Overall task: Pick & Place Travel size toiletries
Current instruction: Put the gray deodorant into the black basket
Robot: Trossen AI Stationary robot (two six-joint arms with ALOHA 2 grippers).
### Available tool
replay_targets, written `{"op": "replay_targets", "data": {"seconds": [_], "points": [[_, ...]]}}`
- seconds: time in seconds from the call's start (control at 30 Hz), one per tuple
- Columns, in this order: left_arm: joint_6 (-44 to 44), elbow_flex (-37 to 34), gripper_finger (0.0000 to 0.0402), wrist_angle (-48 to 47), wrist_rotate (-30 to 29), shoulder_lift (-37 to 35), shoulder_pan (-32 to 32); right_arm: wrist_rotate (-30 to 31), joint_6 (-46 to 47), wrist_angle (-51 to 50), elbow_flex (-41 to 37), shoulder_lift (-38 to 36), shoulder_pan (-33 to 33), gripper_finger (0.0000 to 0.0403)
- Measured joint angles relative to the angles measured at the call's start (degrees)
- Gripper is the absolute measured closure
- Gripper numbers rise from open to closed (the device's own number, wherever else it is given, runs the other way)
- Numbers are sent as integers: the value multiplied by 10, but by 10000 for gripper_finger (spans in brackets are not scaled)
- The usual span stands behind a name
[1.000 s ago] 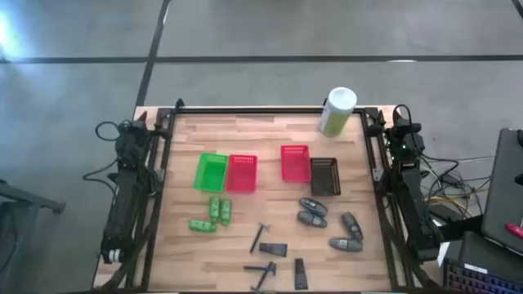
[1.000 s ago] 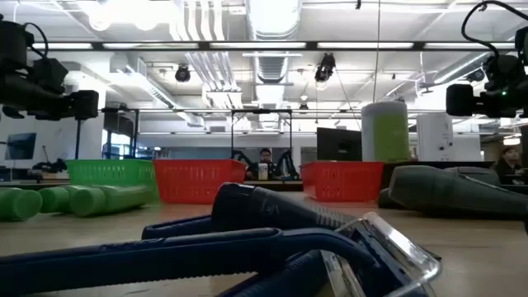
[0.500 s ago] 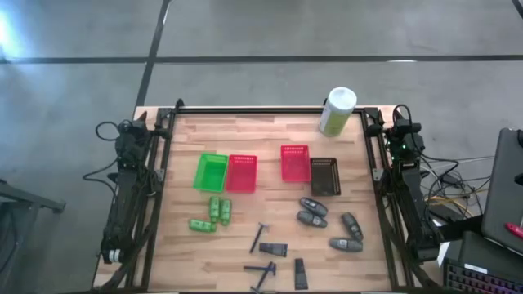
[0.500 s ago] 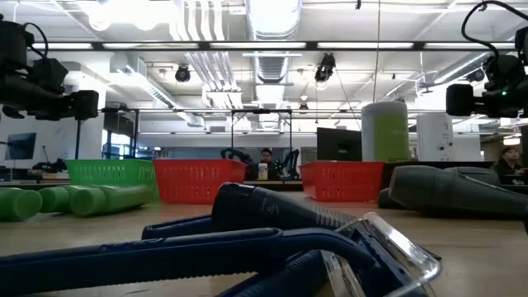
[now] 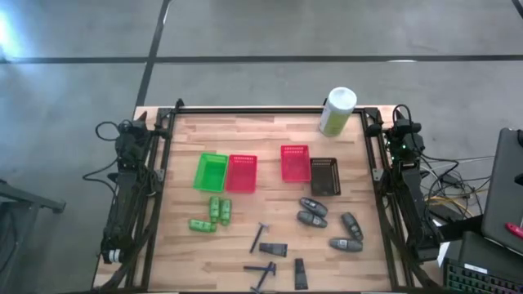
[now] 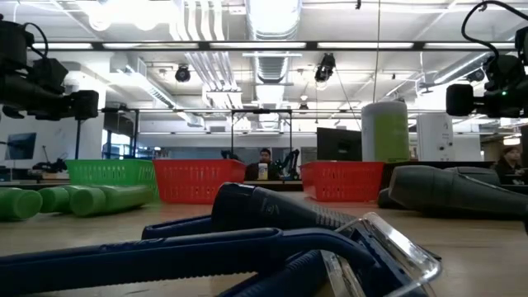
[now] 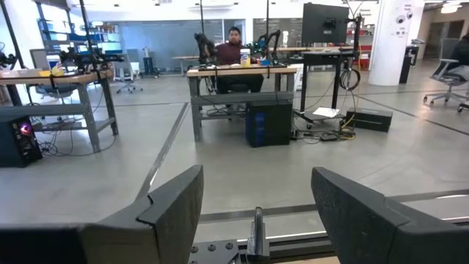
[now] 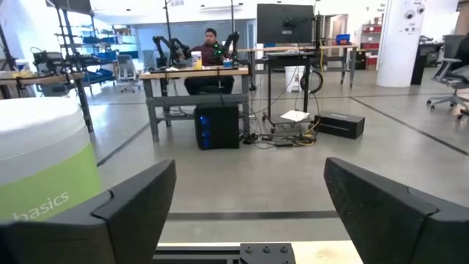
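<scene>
Nothing picked yet: every toiletry sits on the table [image 5: 270, 135], none in a basket. Both arms are parked along the side rails, you're at the start step.

Left gripper [image 7: 256, 198] is at the left rail's far corner, fingers part open, holding nothing. Right gripper [image 8: 249, 198] is at the right rail's far end, fingers wide apart and also empty, with the pale green canister [image 5: 337, 111] just beside it.

Layout from the high view:
- green bottles [image 5: 214, 213] near the left, just in front of the green basket [image 5: 211, 172]
- grey rounded containers [image 5: 330, 224] right of centre, in front of the black basket [image 5: 324, 176]
- T-shaped sticks [image 5: 259, 238] and wedge tubes [image 5: 274, 250] at the near edge, centre
- two red baskets [image 5: 241, 173] between green and black

Which item goes to which basket isn't stated; colour match is my guess.

Next move, probably: swing your right arm out from its rail. The green bottles lie close together, two touching side by side, so of those take the lone outer one first and align the fingers across its short axis. Round body may roll if nudged.
</scene>
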Motion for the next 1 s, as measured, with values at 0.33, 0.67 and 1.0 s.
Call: {"op": "replay_targets", "data": {"seconds": [0.33, 0.67, 1.0], "points": [[0, 0, 142, 0, 0, 0, 0, 0, 0, 0, 0, 0, 0, 45], [0, 0, 142, 0, 0, 0, 0, -34, 114, 3, 3, 0, 3, 73], [0, 0, 142, 0, 0, 0, 0, -463, 338, 141, 11, 7, 71, 104]]}}
